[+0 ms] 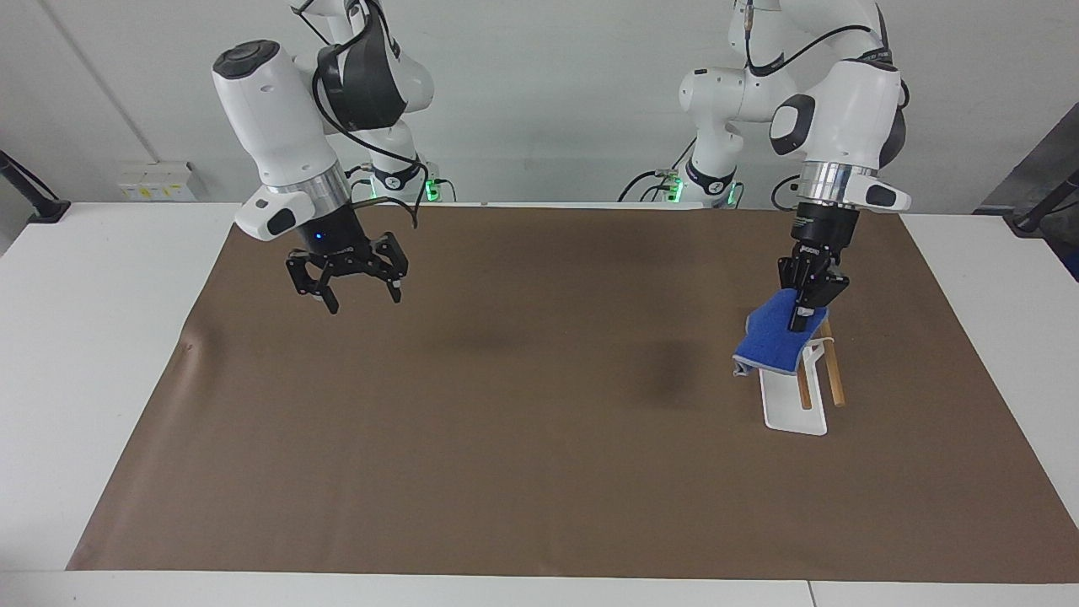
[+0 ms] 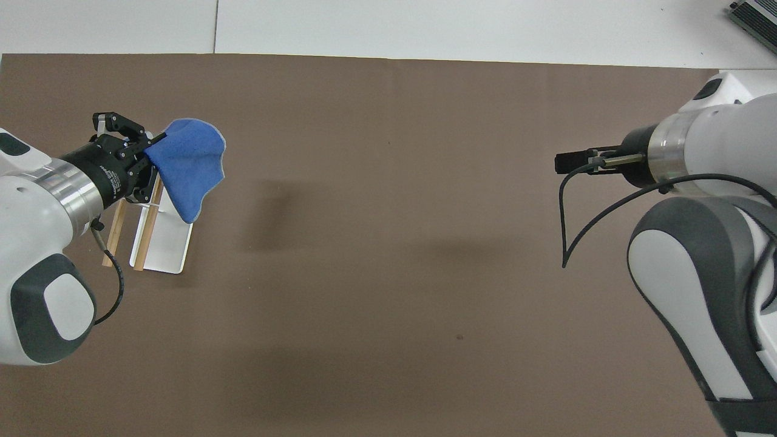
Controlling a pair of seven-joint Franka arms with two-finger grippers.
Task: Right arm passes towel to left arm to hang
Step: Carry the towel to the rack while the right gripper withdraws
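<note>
My left gripper (image 1: 797, 319) is shut on the blue towel (image 1: 769, 344), which hangs from it in a loose fold. It holds the towel over the end of the rack that lies farther from the robots. The rack has a white base (image 1: 791, 411) and two wooden rods (image 1: 835, 376). I cannot tell whether the towel touches the rods. In the overhead view the left gripper (image 2: 152, 145) holds the towel (image 2: 191, 165) over the rack (image 2: 167, 246). My right gripper (image 1: 362, 300) is open and empty, raised over the mat at the right arm's end; it also shows in the overhead view (image 2: 561, 162).
A brown mat (image 1: 539, 438) covers most of the white table (image 1: 101, 337). A black cable loops from the right wrist (image 2: 570, 218). The rack stands near the left arm's end of the mat.
</note>
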